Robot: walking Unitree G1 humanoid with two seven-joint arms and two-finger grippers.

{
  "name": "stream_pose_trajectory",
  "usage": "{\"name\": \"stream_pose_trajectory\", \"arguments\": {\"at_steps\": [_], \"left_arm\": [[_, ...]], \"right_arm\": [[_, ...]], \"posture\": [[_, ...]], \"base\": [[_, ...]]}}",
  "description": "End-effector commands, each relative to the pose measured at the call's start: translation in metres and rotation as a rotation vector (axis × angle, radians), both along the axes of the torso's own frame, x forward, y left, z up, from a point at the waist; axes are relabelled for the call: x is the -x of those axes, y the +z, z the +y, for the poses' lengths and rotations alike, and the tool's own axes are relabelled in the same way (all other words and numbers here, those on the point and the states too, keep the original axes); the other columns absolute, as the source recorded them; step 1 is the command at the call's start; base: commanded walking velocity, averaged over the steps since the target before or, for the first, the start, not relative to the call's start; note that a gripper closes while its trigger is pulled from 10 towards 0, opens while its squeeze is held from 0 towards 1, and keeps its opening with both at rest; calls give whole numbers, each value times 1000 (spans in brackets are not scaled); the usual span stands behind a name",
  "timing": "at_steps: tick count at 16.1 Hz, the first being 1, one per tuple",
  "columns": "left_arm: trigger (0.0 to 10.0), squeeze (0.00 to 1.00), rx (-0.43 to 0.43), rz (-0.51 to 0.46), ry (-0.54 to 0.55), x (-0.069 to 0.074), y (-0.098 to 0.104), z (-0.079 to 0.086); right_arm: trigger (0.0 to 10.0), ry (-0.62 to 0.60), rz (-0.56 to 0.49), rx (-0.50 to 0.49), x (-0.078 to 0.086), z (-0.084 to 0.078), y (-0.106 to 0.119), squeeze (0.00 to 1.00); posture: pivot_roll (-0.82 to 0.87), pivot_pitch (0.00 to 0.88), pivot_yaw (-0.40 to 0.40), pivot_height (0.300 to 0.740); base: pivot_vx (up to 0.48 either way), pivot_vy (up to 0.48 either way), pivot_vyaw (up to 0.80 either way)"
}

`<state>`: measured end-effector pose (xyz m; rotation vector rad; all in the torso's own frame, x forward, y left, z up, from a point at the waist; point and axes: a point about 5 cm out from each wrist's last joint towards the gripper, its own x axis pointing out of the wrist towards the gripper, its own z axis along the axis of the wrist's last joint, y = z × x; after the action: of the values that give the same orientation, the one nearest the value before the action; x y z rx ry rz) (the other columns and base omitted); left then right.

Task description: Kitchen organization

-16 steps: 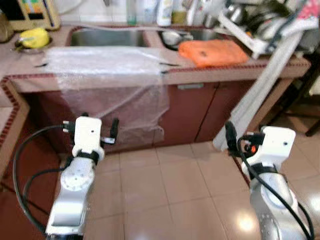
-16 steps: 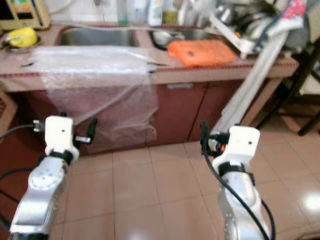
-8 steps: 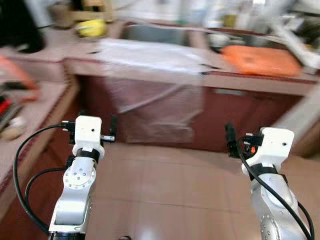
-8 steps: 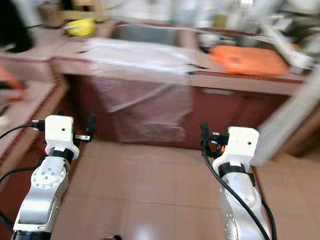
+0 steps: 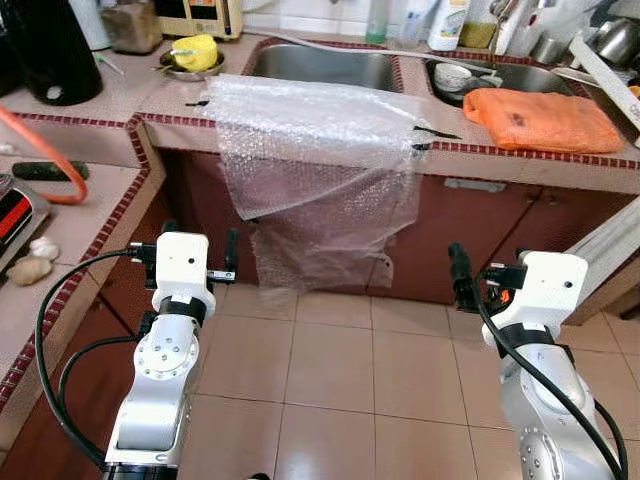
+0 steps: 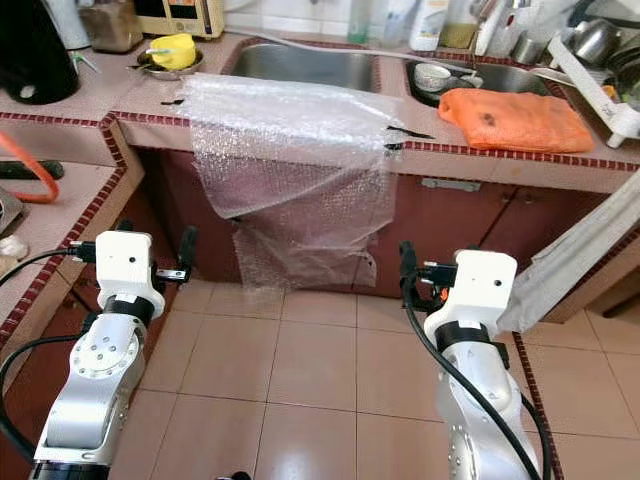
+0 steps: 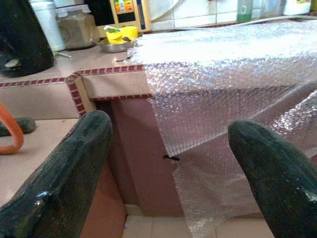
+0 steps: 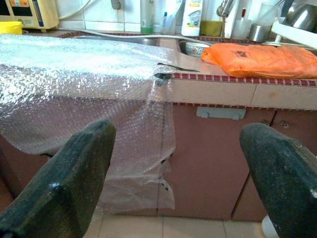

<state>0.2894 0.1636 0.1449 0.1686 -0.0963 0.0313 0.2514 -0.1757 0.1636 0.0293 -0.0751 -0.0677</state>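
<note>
Although the clear bubble-wrap sheet (image 5: 320,150) lies plainly across the tiled red-trimmed desk (image 5: 95,110), it covers the front edge of the steel sink (image 5: 320,65) and veils the brown cabinet door (image 6: 300,220) where it hangs toward the floor, its long axis running front to back over the edge. We hold our left gripper (image 7: 168,163) and right gripper (image 8: 176,163) low before the cabinets, each spread wide and carrying nothing. Beside the sheet, a crumpled orange cloth (image 5: 545,118) rests on the desk, and a black jug (image 5: 45,50) is cut off at the frame's top.
</note>
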Motion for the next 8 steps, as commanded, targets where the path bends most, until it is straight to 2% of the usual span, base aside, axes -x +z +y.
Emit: {"name": "stream_pose_trajectory", "arguments": {"at_steps": [1,8], "left_arm": [[10000,0,2,-15,-7,1,3,0],[10000,0,9,-29,-28,1,5,1]], "right_arm": [[10000,5,-11,12,1,0,4,0],[10000,61,-30,53,-1,8,7,0]], "posture": [[-25,84,-66,740],[-24,79,-70,740]], "base": [[0,0,0],[0,0,0]]}}
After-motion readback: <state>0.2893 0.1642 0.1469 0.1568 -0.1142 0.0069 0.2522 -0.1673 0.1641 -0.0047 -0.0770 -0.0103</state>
